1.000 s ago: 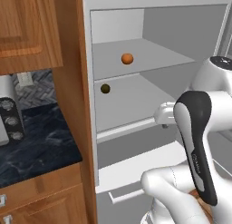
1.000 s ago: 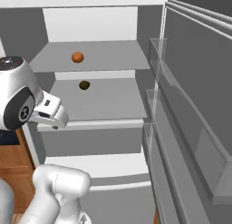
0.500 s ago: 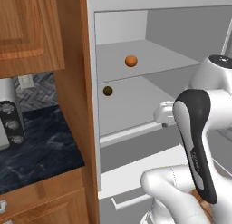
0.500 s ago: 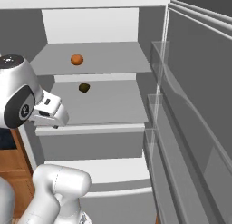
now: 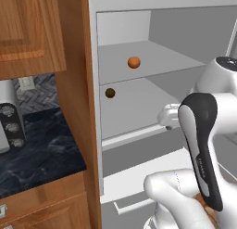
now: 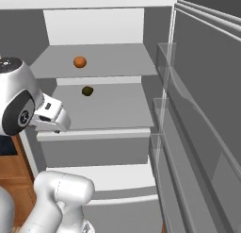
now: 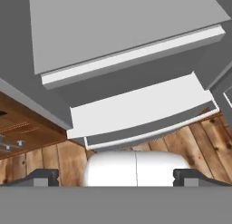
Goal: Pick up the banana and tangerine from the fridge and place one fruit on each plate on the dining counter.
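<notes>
Fridge (image 5: 185, 42) stands open before the arm, its pale shelves bare but for two fruits. Tangerine (image 5: 134, 62) sits alone on the upper shelf, well apart from the dark olive fruit (image 5: 110, 92) on the shelf below. The claw (image 7: 116, 177) hangs low, facing the bottom drawers, fingertips spread wide and holding nothing. A good reach likely means raising the hand level with the upper shelf, then closing squarely across the tangerine.
</notes>
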### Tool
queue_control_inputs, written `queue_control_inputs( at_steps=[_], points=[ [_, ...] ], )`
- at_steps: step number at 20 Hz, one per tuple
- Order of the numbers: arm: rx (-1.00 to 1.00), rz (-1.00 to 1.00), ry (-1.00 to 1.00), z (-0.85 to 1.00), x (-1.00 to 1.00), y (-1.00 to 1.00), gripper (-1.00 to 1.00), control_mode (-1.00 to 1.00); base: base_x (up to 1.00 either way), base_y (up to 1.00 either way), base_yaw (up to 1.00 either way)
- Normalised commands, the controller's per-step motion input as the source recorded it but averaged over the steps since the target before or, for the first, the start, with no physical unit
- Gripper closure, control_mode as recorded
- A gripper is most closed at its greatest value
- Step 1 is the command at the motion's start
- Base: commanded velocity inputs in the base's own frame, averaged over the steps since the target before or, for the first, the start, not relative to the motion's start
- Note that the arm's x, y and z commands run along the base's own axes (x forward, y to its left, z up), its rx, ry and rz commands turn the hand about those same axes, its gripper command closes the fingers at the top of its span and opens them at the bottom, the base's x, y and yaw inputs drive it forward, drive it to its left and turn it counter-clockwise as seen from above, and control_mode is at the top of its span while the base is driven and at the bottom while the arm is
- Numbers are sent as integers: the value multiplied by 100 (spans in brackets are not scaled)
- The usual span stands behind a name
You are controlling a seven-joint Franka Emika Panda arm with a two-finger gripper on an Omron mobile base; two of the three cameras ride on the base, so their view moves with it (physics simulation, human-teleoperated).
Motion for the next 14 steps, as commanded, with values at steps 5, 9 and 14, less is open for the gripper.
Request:
queue_control_inputs(
  at_steps=[5,9,14],
  points=[
    [-6,7,-66,43,-59,0,-100,-100,0,0,0],
    [-12,5,-69,38,-25,0,-100,-100,0,0,0],
    [-11,4,-45,65,7,-3,-100,-100,0,0,0]
  ],
)
